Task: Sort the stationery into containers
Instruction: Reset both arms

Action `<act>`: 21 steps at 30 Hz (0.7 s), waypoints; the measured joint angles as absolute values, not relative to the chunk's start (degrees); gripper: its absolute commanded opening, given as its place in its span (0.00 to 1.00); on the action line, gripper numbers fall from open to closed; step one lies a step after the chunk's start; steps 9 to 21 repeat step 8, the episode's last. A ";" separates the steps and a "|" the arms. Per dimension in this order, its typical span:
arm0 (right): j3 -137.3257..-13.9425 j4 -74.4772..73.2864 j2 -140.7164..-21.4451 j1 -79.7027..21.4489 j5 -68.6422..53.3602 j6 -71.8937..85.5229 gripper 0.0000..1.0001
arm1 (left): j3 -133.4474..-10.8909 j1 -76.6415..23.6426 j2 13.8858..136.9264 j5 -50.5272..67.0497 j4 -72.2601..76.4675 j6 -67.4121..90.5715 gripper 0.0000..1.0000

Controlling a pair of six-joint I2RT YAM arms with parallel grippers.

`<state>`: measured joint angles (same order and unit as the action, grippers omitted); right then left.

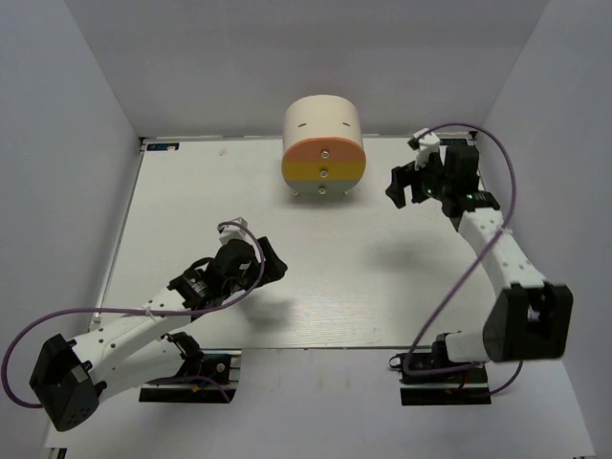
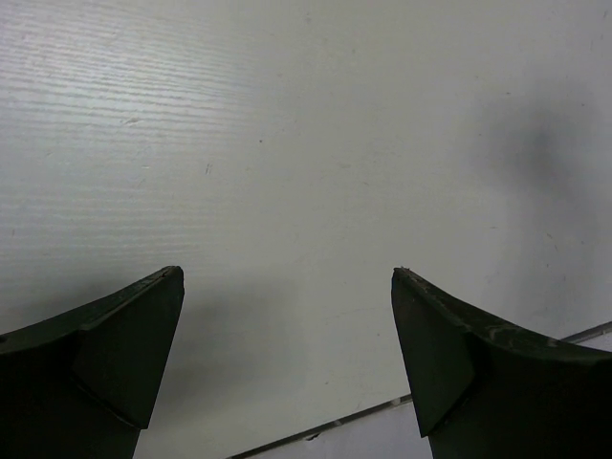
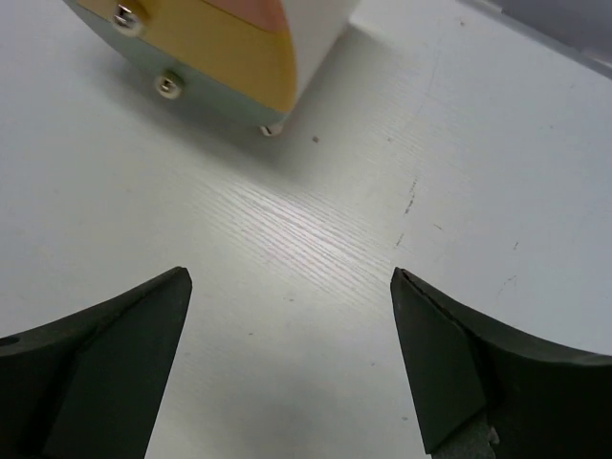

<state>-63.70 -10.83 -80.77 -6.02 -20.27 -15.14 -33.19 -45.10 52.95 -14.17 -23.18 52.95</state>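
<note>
The right gripper [image 1: 406, 188] is held wide open and empty near the unit [image 1: 323, 143], seemingly so a knob [image 3: 169, 84] can be reached; the left gripper [image 1: 272, 264] is likewise spread, empty.

White table [image 1: 402, 287], faint wood grain, closed in by white walls [image 1: 239, 57] on three sides. Standing on it: a cream half-cylinder desk unit [image 1: 322, 122], far centre, close to the back wall, flat face toward the near edge. The face is stacked in three: peach-orange front [image 1: 301, 151] on top, yellow front [image 1: 301, 172] in the middle, pale grey front [image 1: 306, 189] lowest. Each has a small round knob [image 1: 324, 172]. A small foot [image 3: 271, 129] shows under the unit's corner. There are a few dark scuffs [image 3: 411, 196] on the surface beside it.
</note>
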 measured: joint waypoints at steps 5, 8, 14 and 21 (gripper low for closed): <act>-56.82 -12.84 -67.55 -6.42 -21.37 -10.76 0.90 | -33.21 -45.10 53.91 -11.94 -18.74 48.56 1.00; -51.75 -14.33 -62.70 -6.39 -21.17 -9.41 0.90 | -33.28 -45.10 55.00 -10.85 -17.04 46.09 1.00; -51.75 -14.33 -62.70 -6.39 -21.17 -9.41 0.90 | -33.28 -45.10 55.00 -10.85 -17.04 46.09 1.00; -51.75 -14.33 -62.70 -6.39 -21.17 -9.41 0.90 | -33.28 -45.10 55.00 -10.85 -17.04 46.09 1.00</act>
